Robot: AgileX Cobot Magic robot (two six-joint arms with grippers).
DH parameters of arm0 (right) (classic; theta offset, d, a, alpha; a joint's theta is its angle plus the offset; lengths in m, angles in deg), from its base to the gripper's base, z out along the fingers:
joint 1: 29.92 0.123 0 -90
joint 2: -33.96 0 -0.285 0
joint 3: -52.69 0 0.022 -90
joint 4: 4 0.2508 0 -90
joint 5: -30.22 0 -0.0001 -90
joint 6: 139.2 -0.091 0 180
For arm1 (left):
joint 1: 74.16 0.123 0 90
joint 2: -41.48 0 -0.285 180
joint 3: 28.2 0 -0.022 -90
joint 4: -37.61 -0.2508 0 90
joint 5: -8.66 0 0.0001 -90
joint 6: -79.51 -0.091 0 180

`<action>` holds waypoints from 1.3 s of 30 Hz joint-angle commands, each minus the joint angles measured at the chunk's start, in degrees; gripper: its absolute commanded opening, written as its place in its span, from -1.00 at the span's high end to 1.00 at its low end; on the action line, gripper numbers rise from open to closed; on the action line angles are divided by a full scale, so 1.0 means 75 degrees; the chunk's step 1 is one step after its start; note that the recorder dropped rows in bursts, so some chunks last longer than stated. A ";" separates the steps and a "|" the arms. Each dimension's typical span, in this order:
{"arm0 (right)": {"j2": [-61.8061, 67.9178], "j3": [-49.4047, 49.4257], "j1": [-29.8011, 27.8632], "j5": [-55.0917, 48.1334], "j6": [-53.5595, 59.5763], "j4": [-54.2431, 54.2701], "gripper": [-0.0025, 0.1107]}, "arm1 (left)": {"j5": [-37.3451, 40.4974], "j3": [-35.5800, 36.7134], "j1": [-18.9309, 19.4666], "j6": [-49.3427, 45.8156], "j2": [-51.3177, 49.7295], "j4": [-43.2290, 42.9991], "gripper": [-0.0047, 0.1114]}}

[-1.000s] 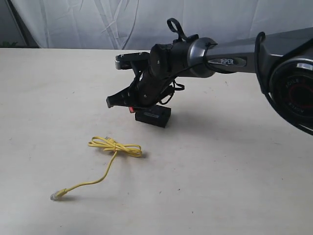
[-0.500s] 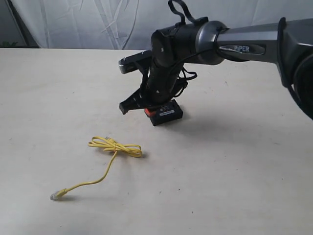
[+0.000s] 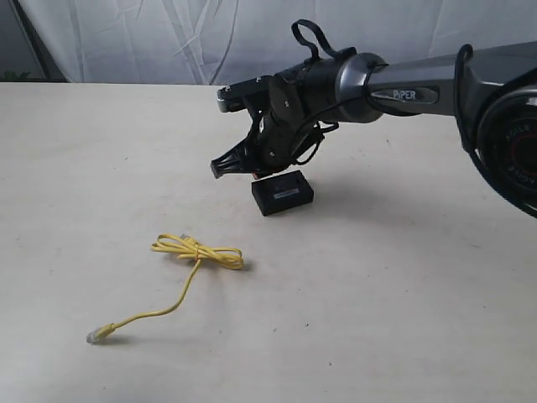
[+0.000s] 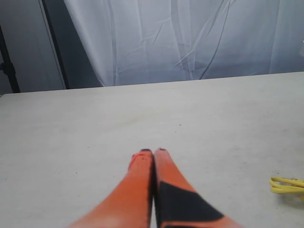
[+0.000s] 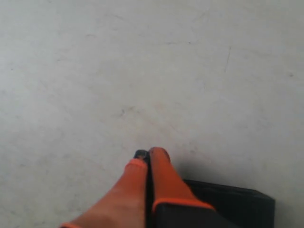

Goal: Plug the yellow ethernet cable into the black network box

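- The word "PiPER" is showing in pale letters on the grey link of the right arm (image 3: 403, 94). The red writing on the round joint (image 3: 503, 151) at the edge of the exterior view is too blurred to read.
- The black network box (image 3: 277, 201) is lying flat near the middle of the bench (image 3: 403, 319). It is carrying a small pale label (image 3: 288, 191) on top, and its print is too small to read.
- The right end effector (image 3: 221, 170) is hovering just beside the box, on the side toward the far edge, with its jaws together and nothing between them.
- The right wrist view is showing this more closely: the orange fingers (image 5: 164, 175) are meeting at the tips, and a corner of the box (image 5: 237, 204) is lying next to them. Whether they are touching it I cannot tell.
- The yellow ethernet cable (image 3: 200, 252) is lying well apart from the box, nearer the near edge and the left edge of the bench. It is looped at one end and is ending in a plug (image 3: 96, 334) at the other.
- The left end effector (image 4: 152, 152) is appearing only in the left wrist view, closed and empty, with a bit of the cable loops (image 4: 287, 185) off to one side.
- The bench is looking pale and matte, with small scuffs. A wrinkled white curtain (image 3: 126, 42) is hanging behind the far edge, and a dark post (image 4: 52, 42) is standing beside it.
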 commanded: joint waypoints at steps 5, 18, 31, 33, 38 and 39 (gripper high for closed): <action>0.0019 -0.0030 -0.0035 -0.0467 -0.0030 -0.0058 0.96 | -0.0049 0.0035 0.0035 0.0025 0.0044 0.0004 0.92; -0.0263 -0.0030 -0.0035 -0.2613 0.0058 -0.0058 0.96 | -0.0049 0.0035 0.0035 0.0025 0.0044 0.0004 0.92; -0.1071 -0.0030 -0.0274 -0.2373 0.0076 -0.0068 0.96 | -0.0049 0.0035 0.0035 0.0025 0.0044 0.0004 0.92; -0.1071 -0.0030 -0.0511 -0.2219 0.0076 0.0130 0.96 | -0.0049 0.0035 0.0035 0.0025 0.0044 0.0004 0.92; -0.1071 -0.0030 -0.0871 -0.2031 0.0216 0.0017 0.96 | -0.0049 0.0035 0.0035 0.0025 0.0044 0.0004 0.92; -0.1071 -0.0030 -0.0910 -0.2022 0.0309 -0.0037 0.96 | -0.0049 0.0035 0.0035 0.0025 0.0044 0.0004 0.92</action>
